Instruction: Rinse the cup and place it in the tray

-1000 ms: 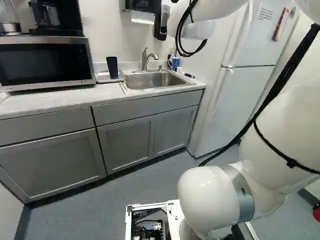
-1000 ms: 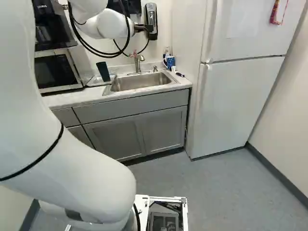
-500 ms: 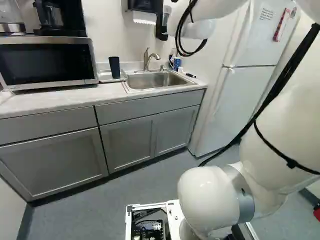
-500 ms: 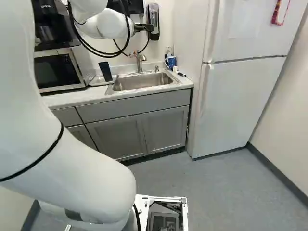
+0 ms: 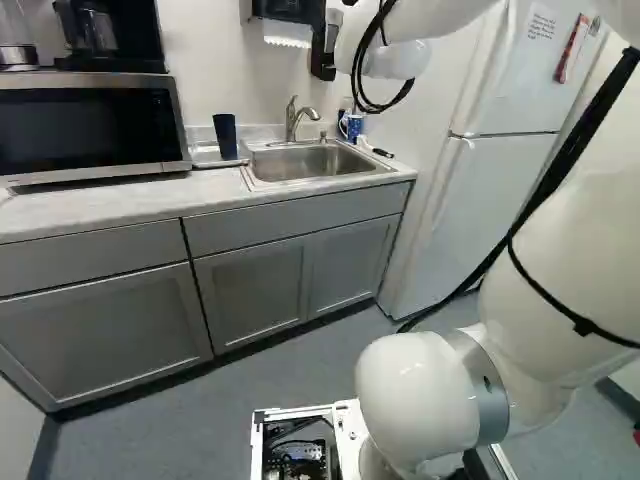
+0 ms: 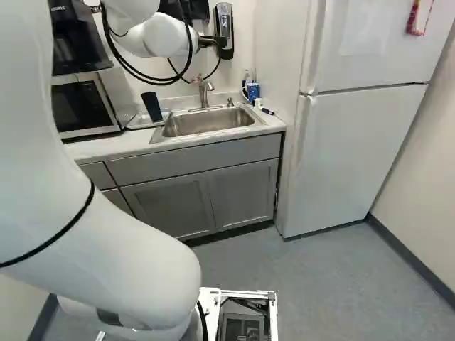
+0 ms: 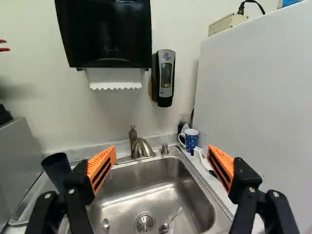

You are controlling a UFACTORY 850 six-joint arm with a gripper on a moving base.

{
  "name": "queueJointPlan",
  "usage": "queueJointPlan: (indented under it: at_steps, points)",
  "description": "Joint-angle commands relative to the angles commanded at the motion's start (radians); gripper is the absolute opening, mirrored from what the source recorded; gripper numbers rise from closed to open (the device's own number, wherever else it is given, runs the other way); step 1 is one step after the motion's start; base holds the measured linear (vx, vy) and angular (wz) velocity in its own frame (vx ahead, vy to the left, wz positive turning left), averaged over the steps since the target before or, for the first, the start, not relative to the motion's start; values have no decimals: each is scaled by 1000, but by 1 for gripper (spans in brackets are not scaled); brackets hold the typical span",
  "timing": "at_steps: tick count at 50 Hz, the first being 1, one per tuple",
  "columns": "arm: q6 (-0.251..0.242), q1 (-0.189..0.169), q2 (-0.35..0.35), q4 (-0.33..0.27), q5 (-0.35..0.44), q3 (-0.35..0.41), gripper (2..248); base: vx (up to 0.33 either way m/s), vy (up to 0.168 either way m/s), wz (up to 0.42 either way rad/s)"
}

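With gripper (image 7: pixel 162 151) spread wide and empty, might strike the faucet (image 7: pixel 141 147) or topple the dark tumbler (image 7: pixel 55 166) if lowered too close.

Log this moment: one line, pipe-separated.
gripper: open, holding nothing | dark cup: on tray beside sink | faucet: no stream visible | spoons: in sink | status: cup not gripped

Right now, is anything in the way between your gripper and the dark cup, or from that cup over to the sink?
Nothing visible stands between the gripper and the dark cup, nor between that cup and the sink; the faucet stands at the sink's back edge, off that line.
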Motion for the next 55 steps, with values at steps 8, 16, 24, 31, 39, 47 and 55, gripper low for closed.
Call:
queueJointPlan:
  at_steps: [8, 16, 24, 31, 39, 47, 55]
  points:
    - [0, 0, 0, 0, 0, 0, 247, 72, -52, 8]
    - [0, 0, 0, 0, 0, 0, 247, 68, -39, 92]
    - [0, 0, 0, 0, 0, 0, 247, 69, -49, 154]
    - [0, 0, 0, 0, 0, 0, 247, 78, -61, 182]
    - [0, 0, 0, 0, 0, 0, 247, 84, -67, 200]
    - [0, 0, 0, 0, 0, 0, 247, 83, -77, 212]
    - [0, 0, 0, 0, 0, 0, 247, 79, -74, 212]
